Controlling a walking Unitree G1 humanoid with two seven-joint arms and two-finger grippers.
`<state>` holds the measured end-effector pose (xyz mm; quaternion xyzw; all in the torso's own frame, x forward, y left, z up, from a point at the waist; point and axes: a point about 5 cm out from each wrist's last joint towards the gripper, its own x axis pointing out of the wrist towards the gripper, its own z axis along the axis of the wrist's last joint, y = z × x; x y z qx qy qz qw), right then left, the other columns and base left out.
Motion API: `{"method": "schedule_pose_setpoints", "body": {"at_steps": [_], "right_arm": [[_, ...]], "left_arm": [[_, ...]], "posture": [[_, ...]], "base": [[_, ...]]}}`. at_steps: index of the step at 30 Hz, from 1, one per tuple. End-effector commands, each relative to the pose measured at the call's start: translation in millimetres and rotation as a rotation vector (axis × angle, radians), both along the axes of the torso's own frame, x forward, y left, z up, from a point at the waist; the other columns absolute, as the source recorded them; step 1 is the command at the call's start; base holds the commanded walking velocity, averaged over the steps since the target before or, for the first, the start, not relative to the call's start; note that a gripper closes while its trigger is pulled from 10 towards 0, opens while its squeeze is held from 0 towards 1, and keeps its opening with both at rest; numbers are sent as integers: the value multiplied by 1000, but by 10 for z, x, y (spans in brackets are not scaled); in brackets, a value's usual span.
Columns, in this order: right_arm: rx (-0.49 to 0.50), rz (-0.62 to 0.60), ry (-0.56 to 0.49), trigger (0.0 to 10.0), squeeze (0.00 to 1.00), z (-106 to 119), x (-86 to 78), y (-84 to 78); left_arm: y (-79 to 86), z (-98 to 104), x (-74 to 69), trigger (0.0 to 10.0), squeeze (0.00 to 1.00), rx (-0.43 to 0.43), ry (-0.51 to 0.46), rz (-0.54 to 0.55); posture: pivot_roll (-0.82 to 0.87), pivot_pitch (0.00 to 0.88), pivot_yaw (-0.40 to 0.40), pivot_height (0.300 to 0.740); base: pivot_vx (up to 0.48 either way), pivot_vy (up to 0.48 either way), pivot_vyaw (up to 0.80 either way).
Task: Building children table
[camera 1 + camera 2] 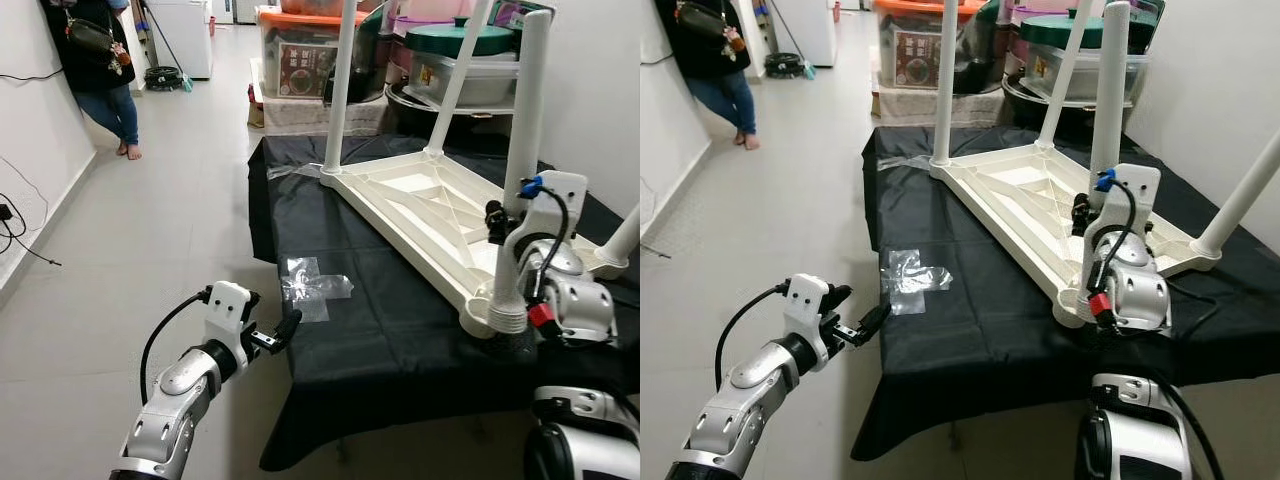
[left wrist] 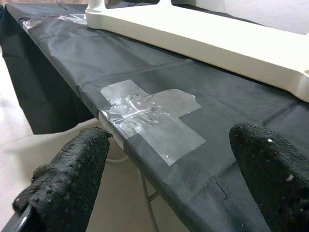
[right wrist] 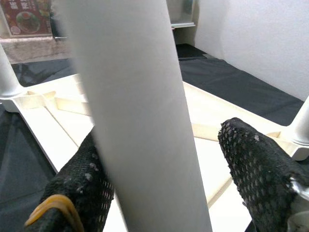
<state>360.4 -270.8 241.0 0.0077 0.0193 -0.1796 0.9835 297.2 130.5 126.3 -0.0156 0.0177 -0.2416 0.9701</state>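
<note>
Straddling the near white leg (image 3: 140, 121), the right tool (image 1: 497, 222) has its two black fingers (image 3: 256, 169) spread to either side of the tube, one finger against it and the other a little apart. That leg stands upright just beside the near corner socket of the upturned children table (image 1: 420, 215), whose ribbed white underside faces up on the black-covered counter (image 1: 400, 330). Three more legs rise from the other corners, the right one slanting outward. The left tool (image 1: 285, 330) hovers just off the counter's near left edge, fingers wide apart and holding nothing, pointed toward a crumpled patch of clear tape (image 2: 149, 116) stuck on the cloth. Beyond the counter stand stacked storage bins (image 1: 300, 50); a person (image 1: 95, 60) leans by the left wall.
</note>
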Motion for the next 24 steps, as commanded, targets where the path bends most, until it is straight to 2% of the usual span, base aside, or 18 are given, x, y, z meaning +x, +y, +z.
{"method": "schedule_pose_setpoints", "body": {"at_steps": [1,2,3,4,6,7,9,10,12,14,16,20,21,22,23,24], "right_arm": [[12,-10,10,10000,0,-28,-32,-106],[12,-10,10,10000,0,-28,-32,-106],[53,-24,21,0,0,-116,-61,-158],[53,-24,21,0,0,-116,-61,-158],[128,-40,69,0,0,-354,-112,-187],[128,-40,69,0,0,-354,-112,-187],[154,-19,139,0,0,-564,-113,-168],[154,-19,139,0,0,-564,-113,-168],[168,9,217,0,0,-747,-104,-156],[168,9,217,0,0,-747,-104,-156],[182,6,268,0,0,-882,-103,-192],[142,1,229,0,0,-796,-59,-209],[134,37,205,10000,0,-730,-23,-146],[134,37,205,10000,0,-730,-23,-146],[108,91,149,10000,0,-634,11,-43],[108,91,149,10000,0,-634,11,-43]], "left_arm": [[-11,-44,-20,10000,0,20,12,-1],[-11,-44,-20,10000,0,20,12,-1],[-15,-50,-20,10000,0,21,12,-1],[-15,-50,-20,10000,0,21,12,-1],[-15,-52,-16,10000,0,24,11,7],[-15,-52,-16,10000,0,24,11,7],[29,-54,3,10000,0,36,12,33],[29,-54,3,10000,0,36,12,33],[63,-35,24,10000,0,34,9,56],[63,-35,24,10000,0,34,9,56],[78,-4,34,10000,0,26,6,71],[84,18,29,10000,0,28,4,75],[95,29,34,10000,0,34,0,81],[95,29,34,10000,0,34,0,81],[101,41,46,10000,0,35,-3,90],[101,41,46,10000,0,35,-3,90]], "posture": [[28,0,-80,740],[28,0,-80,740],[28,0,-81,740],[28,0,-81,740],[35,0,-83,740],[35,0,-83,740],[39,0,-86,740],[39,0,-86,740],[45,0,-89,740],[45,0,-89,740],[58,0,-94,740],[59,0,-93,740],[55,0,-87,740],[55,0,-87,740],[49,0,-84,740],[49,0,-84,740]], "base": [[0,0,0],[0,0,0],[0,0,0],[0,0,0],[0,0,0],[0,0,0],[0,0,0],[0,0,0],[0,0,0],[0,0,0],[0,0,0],[0,0,0],[0,0,0],[0,0,0],[0,0,0],[0,0,0]]}}
